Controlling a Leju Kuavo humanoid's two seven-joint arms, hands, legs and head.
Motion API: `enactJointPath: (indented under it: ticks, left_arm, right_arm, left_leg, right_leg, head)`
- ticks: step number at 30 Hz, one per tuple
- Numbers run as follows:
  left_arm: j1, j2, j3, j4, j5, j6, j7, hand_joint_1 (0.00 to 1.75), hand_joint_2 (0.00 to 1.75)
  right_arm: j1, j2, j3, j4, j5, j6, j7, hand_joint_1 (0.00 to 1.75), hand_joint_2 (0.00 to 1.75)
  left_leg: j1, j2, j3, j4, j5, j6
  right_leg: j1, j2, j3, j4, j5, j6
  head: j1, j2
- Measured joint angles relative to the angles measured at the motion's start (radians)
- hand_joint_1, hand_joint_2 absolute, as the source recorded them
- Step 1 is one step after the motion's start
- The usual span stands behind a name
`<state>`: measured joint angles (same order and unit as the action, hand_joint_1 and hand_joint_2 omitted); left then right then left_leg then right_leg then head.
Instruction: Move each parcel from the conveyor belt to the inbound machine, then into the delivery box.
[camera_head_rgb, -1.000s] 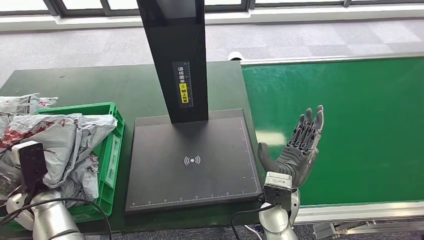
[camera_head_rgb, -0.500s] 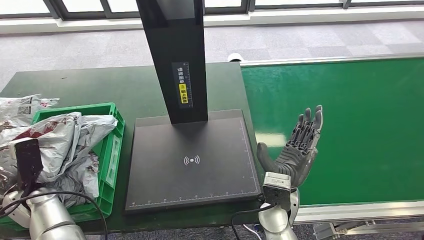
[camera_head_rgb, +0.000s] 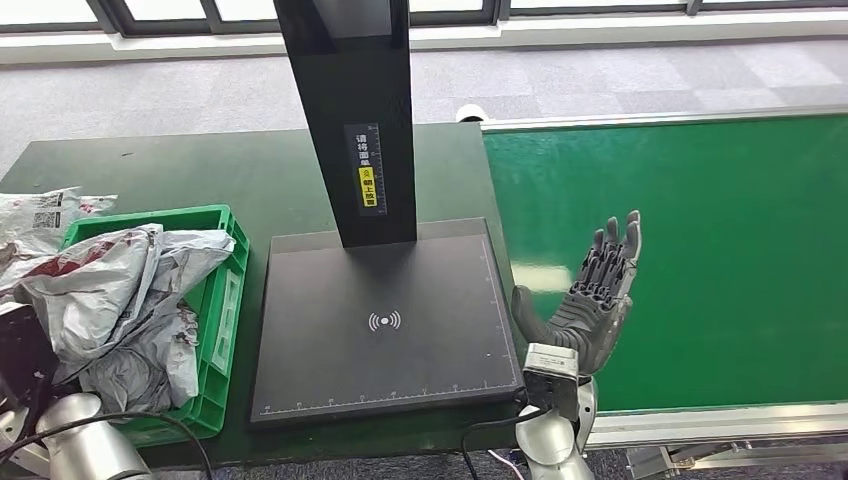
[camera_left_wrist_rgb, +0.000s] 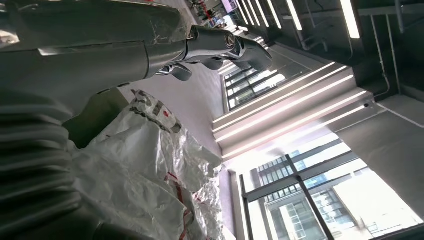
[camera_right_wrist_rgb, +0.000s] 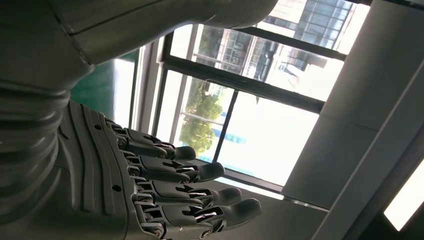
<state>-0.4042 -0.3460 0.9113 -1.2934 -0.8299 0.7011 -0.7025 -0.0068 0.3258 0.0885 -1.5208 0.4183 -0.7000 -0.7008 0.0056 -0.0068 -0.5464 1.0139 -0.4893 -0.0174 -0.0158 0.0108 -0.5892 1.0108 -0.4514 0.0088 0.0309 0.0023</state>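
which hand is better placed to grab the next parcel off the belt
Right, likely. The right hand is open, raised at the edge of the green conveyor belt. The left hand is over by the green crate of parcels.

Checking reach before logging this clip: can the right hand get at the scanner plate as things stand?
Probably yes. The right hand is open and holds nothing, raised over the near edge of the green belt just beside the black scanner plate, whose flat top lies bare with nothing between them.
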Motion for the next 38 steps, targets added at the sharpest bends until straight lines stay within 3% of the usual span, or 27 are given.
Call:
enactJointPath:
  ticks: [15, 26, 30, 34, 38]
  left_arm:
    - [0.037, -0.011, -0.040, -0.071, 0.025, 0.000, 0.000, 0.00, 0.00]
    - [0.172, -0.012, -0.222, -0.355, 0.357, 0.000, -0.001, 0.00, 0.00]
    - [0.234, -0.009, -0.358, -0.492, 0.529, -0.006, -0.002, 0.00, 1.75]
    - [0.299, 0.010, -0.527, -0.592, 0.652, -0.017, -0.002, 0.00, 1.75]
    - [0.357, 0.023, -0.706, -0.656, 0.634, -0.011, -0.002, 0.00, 1.75]
  right_arm:
    - [0.000, 0.000, 0.000, 0.004, 0.001, 0.000, 0.000, 0.00, 1.75]
    - [-0.001, 0.000, 0.000, 0.009, 0.006, 0.000, 0.000, 0.00, 1.75]
    - [-0.004, 0.000, -0.003, 0.029, 0.014, 0.001, 0.000, 0.00, 1.75]
    - [-0.030, -0.001, 0.012, 0.126, 0.015, 0.007, 0.002, 0.00, 1.75]
    - [-0.072, -0.004, 0.049, 0.218, 0.005, 0.007, 0.002, 0.00, 1.75]
  left_leg:
    - [0.000, 0.000, -0.001, 0.000, 0.000, 0.000]
    - [0.000, 0.001, -0.002, 0.000, -0.001, 0.000]
    - [0.000, 0.000, -0.003, 0.000, -0.001, 0.000]
    - [0.001, 0.000, -0.004, 0.000, -0.001, 0.000]
    - [0.001, 0.000, -0.004, 0.000, 0.000, 0.000]
  right_leg:
    - [0.000, 0.000, -0.001, 0.000, 0.000, 0.000]
    - [0.000, 0.001, -0.003, 0.000, 0.000, 0.000]
    - [0.000, 0.000, -0.003, 0.000, 0.000, 0.000]
    - [0.001, -0.001, -0.002, 0.000, -0.001, 0.000]
    - [0.001, -0.001, -0.003, 0.000, 0.000, 0.000]
  head:
    - [0.000, 0.000]
    - [0.000, 0.000]
    - [0.000, 0.000]
    - [0.000, 0.000]
    - [0.000, 0.000]
